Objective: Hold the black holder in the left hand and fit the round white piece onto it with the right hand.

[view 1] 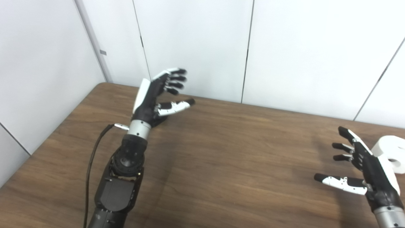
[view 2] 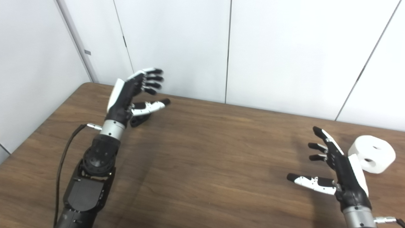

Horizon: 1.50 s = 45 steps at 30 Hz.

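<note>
Fingers (view 2: 152, 77) of the left hand (view 2: 128, 95) are spread wide and hold nothing, the thumb jutting out to the right below them; the hand is raised over the far left part of the brown wood-grain table (view 2: 205, 158). Just under its palm a small black holder (view 2: 139, 120) rests on the tabletop, mostly hidden by the hand, so whether they touch cannot be told. The right hand (view 2: 338, 172) is at the near right, fingers also apart and empty, thumb stretched left. The round white piece (view 2: 375, 153), a thick ring with a hole through it, lies on the table just beyond and right of that hand, beside its back. White wall panels (view 2: 269, 47) stand behind the table's far edge
</note>
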Available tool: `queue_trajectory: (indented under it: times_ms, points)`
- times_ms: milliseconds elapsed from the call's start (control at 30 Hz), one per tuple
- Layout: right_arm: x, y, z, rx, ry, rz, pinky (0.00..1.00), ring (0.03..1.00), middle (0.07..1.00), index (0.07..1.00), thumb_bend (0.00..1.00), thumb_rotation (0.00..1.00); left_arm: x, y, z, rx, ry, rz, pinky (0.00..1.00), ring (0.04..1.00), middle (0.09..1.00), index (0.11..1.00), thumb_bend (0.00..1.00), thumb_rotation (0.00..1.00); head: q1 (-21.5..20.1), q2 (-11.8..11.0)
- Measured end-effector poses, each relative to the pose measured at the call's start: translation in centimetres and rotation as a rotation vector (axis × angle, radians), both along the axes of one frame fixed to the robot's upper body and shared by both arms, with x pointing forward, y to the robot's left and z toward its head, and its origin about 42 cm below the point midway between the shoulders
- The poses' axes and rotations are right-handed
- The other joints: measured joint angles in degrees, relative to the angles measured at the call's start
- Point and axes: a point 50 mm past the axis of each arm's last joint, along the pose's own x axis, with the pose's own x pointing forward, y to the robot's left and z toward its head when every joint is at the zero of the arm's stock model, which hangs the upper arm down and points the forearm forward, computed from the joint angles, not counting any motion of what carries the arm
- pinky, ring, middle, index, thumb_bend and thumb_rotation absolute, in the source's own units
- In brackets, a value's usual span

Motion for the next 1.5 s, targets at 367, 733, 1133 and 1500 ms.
queue_trajectory:
  times_ms: [367, 733, 1133, 1500]
  points:
    - [-0.1, -0.1, 0.0, 0.001, 0.010, -0.007, 0.66, 0.791, 0.916, 0.900, 0.69, 0.00, 0.7, 2.6, 1.1, 0.021, -0.040, 0.128, 0.63, 0.759, 0.786, 0.806, 0.71, 0.07, 0.1, 0.3]
    - [-0.3, 0.0, 0.4, 0.002, -0.002, -0.002, 0.67, 0.786, 0.923, 0.900, 0.69, 0.00, 1.3, 4.4, -0.3, 0.264, -0.021, 0.315, 0.69, 0.852, 0.869, 0.810, 0.85, 0.22, 0.2, 0.5]
    - [-0.3, -0.3, 0.6, 0.020, 0.011, -0.009, 0.68, 0.788, 0.916, 0.908, 0.68, 0.00, 1.8, 4.4, -2.4, 0.400, 0.208, 0.457, 0.99, 1.000, 1.000, 0.886, 1.00, 0.38, -0.2, 0.8]
    - [-0.6, -0.2, 1.1, 0.020, 0.007, -0.006, 0.66, 0.772, 0.916, 0.905, 0.67, 0.00, 3.2, 4.4, -4.6, 0.454, 0.335, 0.517, 0.97, 1.000, 1.000, 0.856, 1.00, 0.47, -0.5, 1.3]
